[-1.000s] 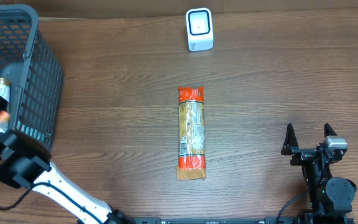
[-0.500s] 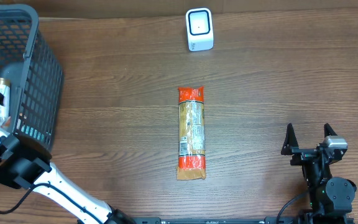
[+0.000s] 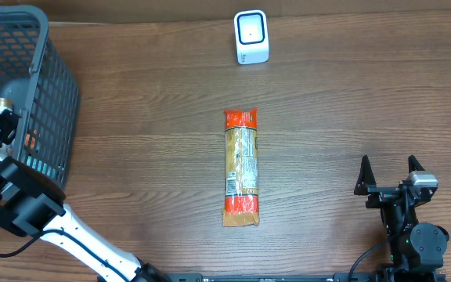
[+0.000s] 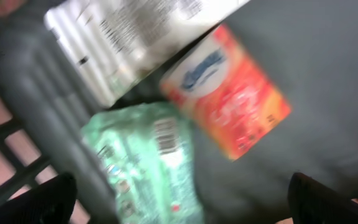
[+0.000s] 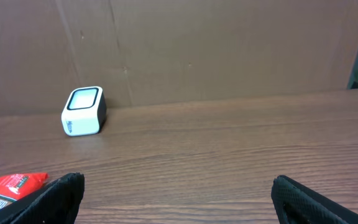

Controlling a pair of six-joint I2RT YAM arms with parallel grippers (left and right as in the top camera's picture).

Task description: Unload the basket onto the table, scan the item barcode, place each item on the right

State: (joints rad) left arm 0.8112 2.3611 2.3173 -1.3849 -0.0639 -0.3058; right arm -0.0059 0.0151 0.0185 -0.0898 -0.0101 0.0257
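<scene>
Overhead top-down, right wrist low, scanner [image 3: 251,37] shared

Blurred "Kleenex" script on the orange pack [image 4: 235,99] — all other print too small or smeared

Overhead was evenly lit and sharp, with soft short shadows beside the scanner [image 3: 251,37] and packet [image 3: 240,166] and a mild sheen on the worktop [image 3: 351,102]. Left wrist view was dim and heavily motion-blurred, print smeared, left fingers [image 4: 36,202] 2 dark blobs. Right wrist view was clear under flat light, right fingers [image 5: 55,199] slightly soft.
</scene>
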